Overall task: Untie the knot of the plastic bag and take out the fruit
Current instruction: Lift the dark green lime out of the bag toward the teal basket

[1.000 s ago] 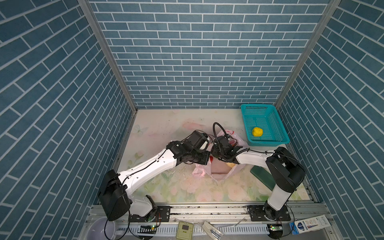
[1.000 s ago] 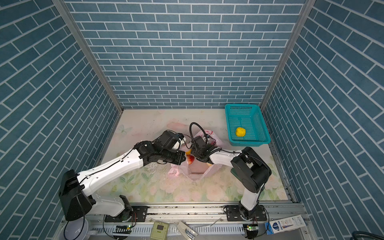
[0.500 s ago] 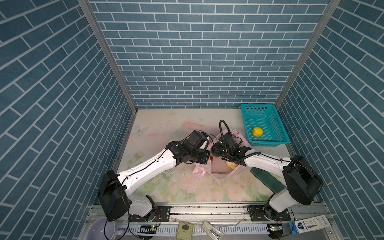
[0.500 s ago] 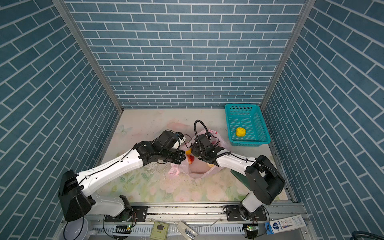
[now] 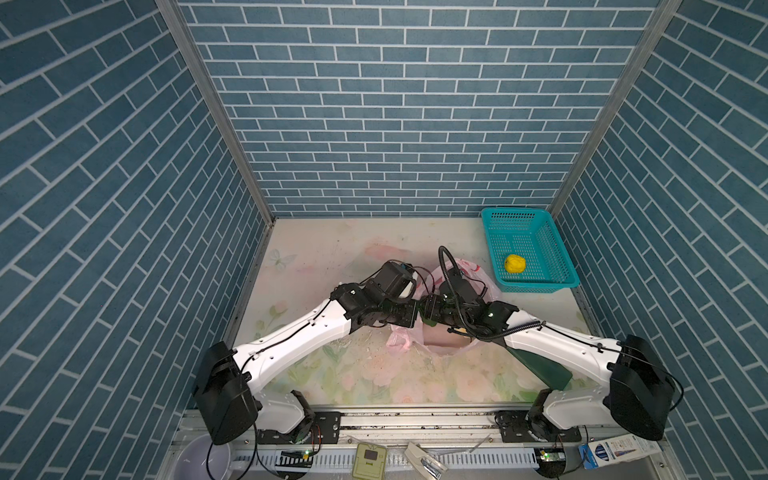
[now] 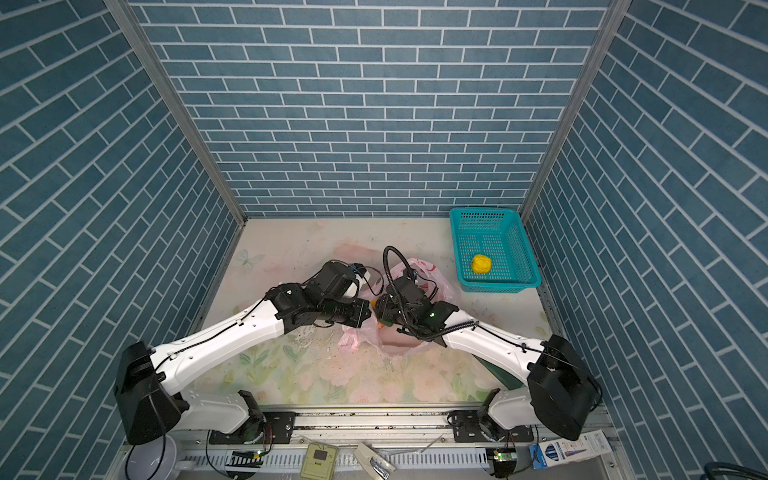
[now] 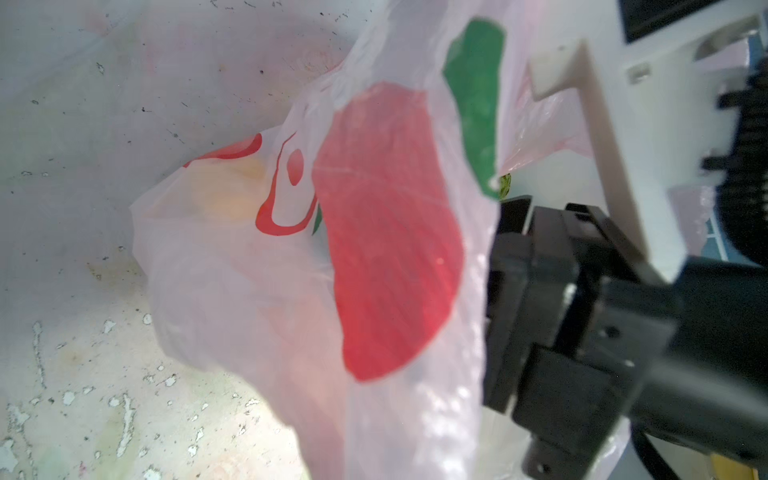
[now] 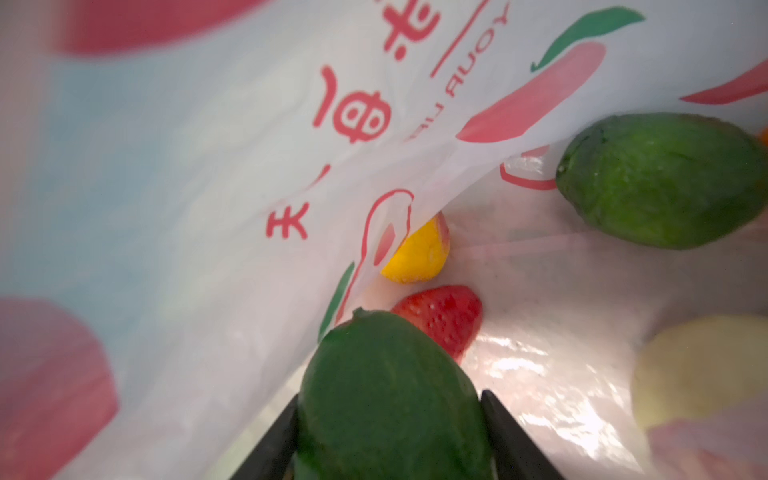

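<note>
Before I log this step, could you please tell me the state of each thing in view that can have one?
plastic bag: mouth open, fruit inside.
left gripper: shut, seemingly pinching the bag's edge.
right gripper: inside the bag, shut on the dark green fruit.
dark green fruit: gripped, not yet out.
red fruit: loose inside the bag.
teal basket: upright, holding one yellow fruit.

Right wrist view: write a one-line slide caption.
Inside the pink bag, the right claw grips a dark green fruit beside a strawberry.
</note>
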Motion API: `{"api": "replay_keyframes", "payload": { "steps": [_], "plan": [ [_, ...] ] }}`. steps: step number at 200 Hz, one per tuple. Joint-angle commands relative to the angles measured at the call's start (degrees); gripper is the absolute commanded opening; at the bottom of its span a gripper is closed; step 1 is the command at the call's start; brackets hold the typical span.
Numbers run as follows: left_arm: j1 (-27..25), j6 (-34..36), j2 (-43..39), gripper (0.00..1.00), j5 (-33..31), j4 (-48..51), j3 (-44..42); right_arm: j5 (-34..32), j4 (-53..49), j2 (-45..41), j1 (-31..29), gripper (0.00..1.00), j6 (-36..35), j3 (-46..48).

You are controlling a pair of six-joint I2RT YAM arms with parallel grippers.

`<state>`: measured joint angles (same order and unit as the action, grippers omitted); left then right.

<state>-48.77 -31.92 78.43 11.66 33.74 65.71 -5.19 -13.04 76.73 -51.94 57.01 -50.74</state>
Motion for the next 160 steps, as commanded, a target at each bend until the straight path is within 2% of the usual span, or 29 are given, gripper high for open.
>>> {"api": "replay_keyframes", "payload": {
  "steps": [1,49,103,127,160],
  "plan": [
    [-0.1,-0.5,-1.4,0.00,-0.8,-0.6,-0.9,-1.1,-6.8,-3.3,-0.5,0.54,-0.4,-1.3],
    [-0.1,-0.7,-1.5,0.00,-1.5,-0.7,-0.8,-0.6,-16.1,-8.8,-0.7,0.54,-2.5,-6.4],
    [-0.1,-0.6,-0.8,0.00,-1.3,-0.9,-0.4,1.4,-25.3,-10.2,0.1,0.55,-4.8,-16.8],
    [0.0,-0.6,-0.7,0.00,-1.1,-1.0,-0.2,3.5,-27.5,-11.0,4.2,0.55,-5.6,-20.1],
    [-0.1,-0.6,-0.8,0.00,-0.9,-1.2,-0.2,6.9,-29.0,-12.1,13.9,0.55,-8.4,-22.9]
  ]
}}
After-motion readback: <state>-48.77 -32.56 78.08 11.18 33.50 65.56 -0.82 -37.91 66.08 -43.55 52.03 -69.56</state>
